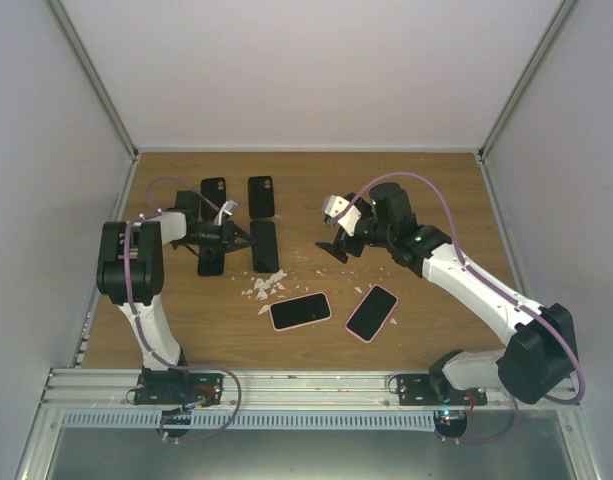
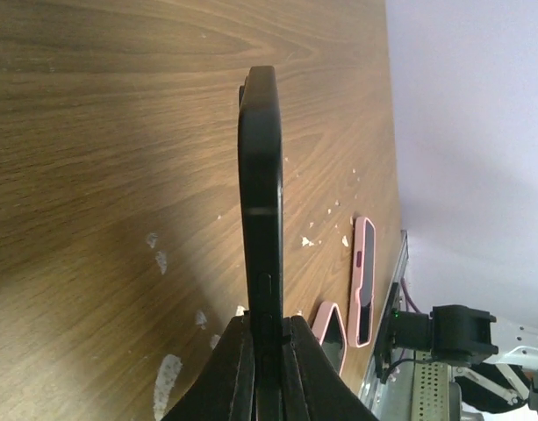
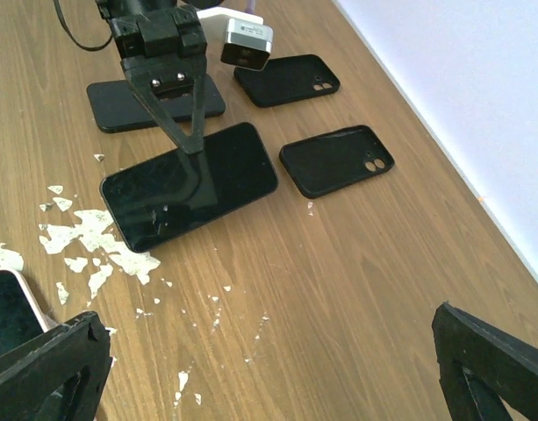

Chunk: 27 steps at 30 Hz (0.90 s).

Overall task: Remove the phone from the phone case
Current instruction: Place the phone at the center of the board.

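My left gripper (image 3: pixel 195 147) is clamped on the long edge of the black phone (image 3: pixel 190 186), which is held tilted above the desk's far-left half. My right gripper (image 3: pixel 269 368) hangs spread wide, empty. I reckon that thin pinch may slip, skidding it across the white flakes (image 3: pixel 84 232).

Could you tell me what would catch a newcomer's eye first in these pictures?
The left hand pinches a black phone by its edge, over the left half of the table. White flakes litter the wood beside it, and two pink-cased phones lie toward the near edge. The right hand hangs wide open above.
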Available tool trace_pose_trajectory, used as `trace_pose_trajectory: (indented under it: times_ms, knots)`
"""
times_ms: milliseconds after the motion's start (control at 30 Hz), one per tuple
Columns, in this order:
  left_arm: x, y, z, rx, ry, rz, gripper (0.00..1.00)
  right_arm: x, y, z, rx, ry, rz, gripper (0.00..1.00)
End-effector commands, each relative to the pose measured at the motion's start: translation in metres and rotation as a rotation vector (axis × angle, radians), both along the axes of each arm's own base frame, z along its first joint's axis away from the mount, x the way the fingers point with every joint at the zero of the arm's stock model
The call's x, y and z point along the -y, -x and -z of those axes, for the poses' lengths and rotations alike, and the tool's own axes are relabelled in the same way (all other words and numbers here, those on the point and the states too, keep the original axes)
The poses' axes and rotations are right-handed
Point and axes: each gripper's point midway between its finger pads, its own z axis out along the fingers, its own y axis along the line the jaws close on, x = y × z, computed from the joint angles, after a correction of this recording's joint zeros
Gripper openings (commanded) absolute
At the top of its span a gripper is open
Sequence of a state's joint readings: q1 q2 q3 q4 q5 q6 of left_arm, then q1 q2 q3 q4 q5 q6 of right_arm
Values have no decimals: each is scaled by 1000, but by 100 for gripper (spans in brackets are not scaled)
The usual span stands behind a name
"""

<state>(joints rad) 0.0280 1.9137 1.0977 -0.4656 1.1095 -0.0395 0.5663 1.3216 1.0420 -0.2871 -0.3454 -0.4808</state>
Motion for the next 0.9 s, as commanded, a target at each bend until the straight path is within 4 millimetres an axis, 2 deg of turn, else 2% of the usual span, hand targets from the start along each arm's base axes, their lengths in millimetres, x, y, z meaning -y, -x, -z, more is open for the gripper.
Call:
trace_pose_trajectory:
  times_ms: [0,233,400,600,733,867]
  knots:
    - [4,-7,-1,14,12,27,0,0,3,-5,-20,-24,-13,100]
    - [2,-10,20,-34,-39,20,1,-3,5,0,-42,-20,-34,99]
    - [-2,-16,30,-30,-79,21,9,-6,4,-1,-55,-20,-42,100]
    - [-5,-18,30,-24,-113,8,30,-6,7,-1,-63,-22,-51,100]
    - [-7,-19,20,10,-135,-3,48,-5,9,-2,-61,-23,-54,100]
    - [-9,-18,1,86,-158,-14,66,-4,10,-5,-58,-28,-56,100]
